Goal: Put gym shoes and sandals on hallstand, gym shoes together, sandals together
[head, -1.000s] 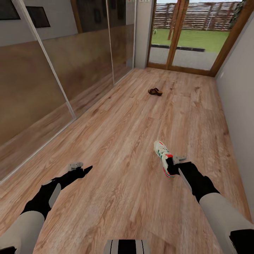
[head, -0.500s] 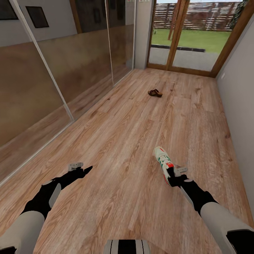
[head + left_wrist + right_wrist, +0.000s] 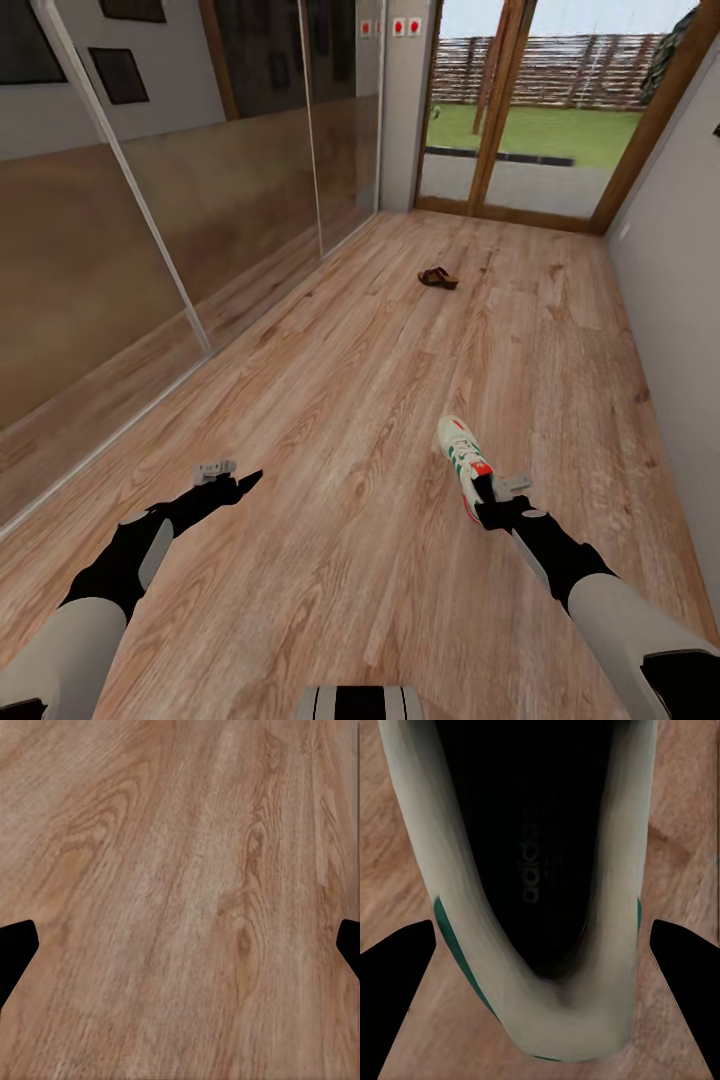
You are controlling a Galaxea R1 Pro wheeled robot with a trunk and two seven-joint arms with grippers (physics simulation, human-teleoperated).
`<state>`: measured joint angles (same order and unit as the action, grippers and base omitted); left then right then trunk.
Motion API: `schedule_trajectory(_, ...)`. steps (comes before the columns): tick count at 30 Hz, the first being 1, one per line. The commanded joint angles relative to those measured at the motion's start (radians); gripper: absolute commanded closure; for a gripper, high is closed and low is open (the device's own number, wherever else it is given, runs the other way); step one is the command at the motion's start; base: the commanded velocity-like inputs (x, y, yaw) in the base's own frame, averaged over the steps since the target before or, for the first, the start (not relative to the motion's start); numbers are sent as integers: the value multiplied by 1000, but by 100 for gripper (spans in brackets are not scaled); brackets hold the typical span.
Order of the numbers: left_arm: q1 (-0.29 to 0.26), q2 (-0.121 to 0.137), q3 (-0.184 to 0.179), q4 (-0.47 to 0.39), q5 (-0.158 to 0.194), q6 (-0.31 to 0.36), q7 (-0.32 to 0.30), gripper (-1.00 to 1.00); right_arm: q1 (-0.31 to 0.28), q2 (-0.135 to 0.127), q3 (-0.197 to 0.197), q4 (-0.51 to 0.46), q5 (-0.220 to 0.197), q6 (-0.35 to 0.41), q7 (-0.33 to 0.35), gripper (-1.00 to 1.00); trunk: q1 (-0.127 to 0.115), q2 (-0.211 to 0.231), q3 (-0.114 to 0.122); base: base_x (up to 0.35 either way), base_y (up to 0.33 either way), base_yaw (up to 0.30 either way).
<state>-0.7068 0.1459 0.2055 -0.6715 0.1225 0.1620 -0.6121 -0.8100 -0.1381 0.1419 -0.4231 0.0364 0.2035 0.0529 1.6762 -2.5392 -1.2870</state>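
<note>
Right wrist view — gym shoe (image 3: pixel 540 892) heel is held between the fingers of the right hand (image 3: pixel 540 1009).

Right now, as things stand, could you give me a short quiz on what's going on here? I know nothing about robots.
1. True or false: the left fingers are clamped on something.
2. Which part of the gym shoe sits between the right fingers? A) toe B) heel C) laces
3. Fill in: the small dark brown thing lying far off toward the glass doors is a ____.

Key: 1 false, they are wide apart over bare wood floor. 2 B. 3 sandal.
</note>
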Motion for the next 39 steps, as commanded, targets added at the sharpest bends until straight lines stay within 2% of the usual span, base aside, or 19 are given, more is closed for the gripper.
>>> schedule_trajectory(1, 0, 0, 2, 0, 9, 11, -4, -100, 0, -1, 3, -2, 4, 6, 2, 100, -1, 0, 3, 0, 0, 0)
schedule_trajectory(35, 0, 0, 3, -4, 11, 8, -8, -100, 0, 2, 4, 66, -3, -3, 0, 100, -16, 8, 135, 0, 0, 0)
schedule_trajectory(39, 0, 0, 3, -1, 11, 8, -8, -100, 0, 3, 4, 83, -12, -32, 1, 100, -18, 9, 150, 0, 0, 0)
